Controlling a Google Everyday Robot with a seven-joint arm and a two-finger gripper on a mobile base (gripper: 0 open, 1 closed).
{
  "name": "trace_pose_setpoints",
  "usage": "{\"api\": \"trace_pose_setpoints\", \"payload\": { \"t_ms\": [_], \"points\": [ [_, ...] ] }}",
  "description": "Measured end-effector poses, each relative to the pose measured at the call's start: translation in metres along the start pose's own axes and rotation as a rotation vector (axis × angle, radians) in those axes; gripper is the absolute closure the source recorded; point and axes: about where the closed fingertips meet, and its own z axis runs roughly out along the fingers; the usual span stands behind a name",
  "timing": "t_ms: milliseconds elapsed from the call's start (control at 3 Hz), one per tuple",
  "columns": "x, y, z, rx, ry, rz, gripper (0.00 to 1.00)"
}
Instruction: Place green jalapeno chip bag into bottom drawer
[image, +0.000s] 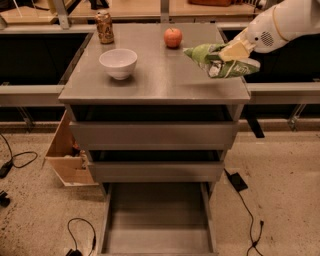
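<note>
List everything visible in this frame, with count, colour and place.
green jalapeno chip bag: one, green and white, held over the cabinet top's right edge
bowl: one, white, left side of the cabinet top
apple: one, red, back centre of the top
can: one, brown, back left corner
upper drawers: two, grey, slightly open
bottom drawer: one, grey, pulled out at floor level
box: one, tan, on the floor left of the cabinet
cables: several, black, on the floor
gripper: one, beige, shut on the bag
arm: one, white, upper right
</note>
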Motion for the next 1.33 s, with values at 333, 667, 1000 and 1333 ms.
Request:
{"api": "trace_pose_setpoints", "payload": {
  "t_ms": [333, 667, 1000, 1333],
  "points": [
    [0.029, 0.037, -0.051, -0.054, 0.028, 0.058, 1.0],
    [0.055, 0.083, -0.089, -0.076, -0.021, 0.12, 1.0],
    [0.08, 0.109, -0.084, -0.053, -0.16, 0.2, 1.0],
    [0.133, 0.12, -0.09, -0.002, -0.161, 0.305, 1.0]
  ]
}}
